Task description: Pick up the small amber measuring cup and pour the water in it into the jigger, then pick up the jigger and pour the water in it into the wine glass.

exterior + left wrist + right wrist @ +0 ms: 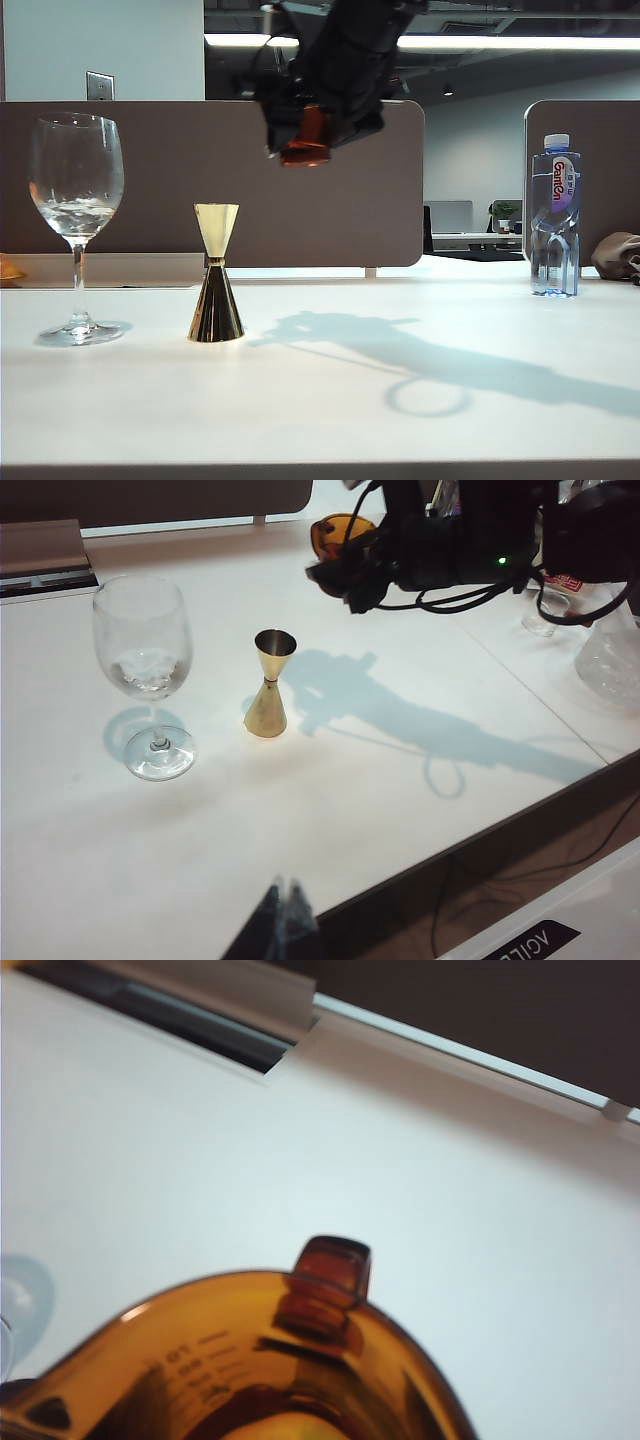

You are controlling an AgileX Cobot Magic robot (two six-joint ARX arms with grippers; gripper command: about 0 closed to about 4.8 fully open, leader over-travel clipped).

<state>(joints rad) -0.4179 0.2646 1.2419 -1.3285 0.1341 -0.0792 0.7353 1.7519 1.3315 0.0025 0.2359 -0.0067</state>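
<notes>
The cup is held in the air by the right gripper, above the table and up and to the right of the jigger. In the right wrist view the cup fills the near field, its small handle pointing away from the camera. The jaws themselves are hidden, but they are evidently clamped on the cup, since nothing else supports it.

Handling, as a judgement: the cup is thin rigid glass, light, smooth and breakable. A moderate grip across the body below the flared rim suits it best, with the spout kept free. The jigger is polished metal, stiff and light, standing on its wider cone. Its narrow waist is the natural hold, but the small foot makes it easy to tip. The glass stands to the left of the jigger, apart from it, with some water already in its bowl. It is fragile and top-heavy.

The right arm reaches in from above, wrist angled downward, cup near level. The left gripper shows only as a blurred tip near the table's front edge, well apart from the objects. It is shut, with nothing in it.
</notes>
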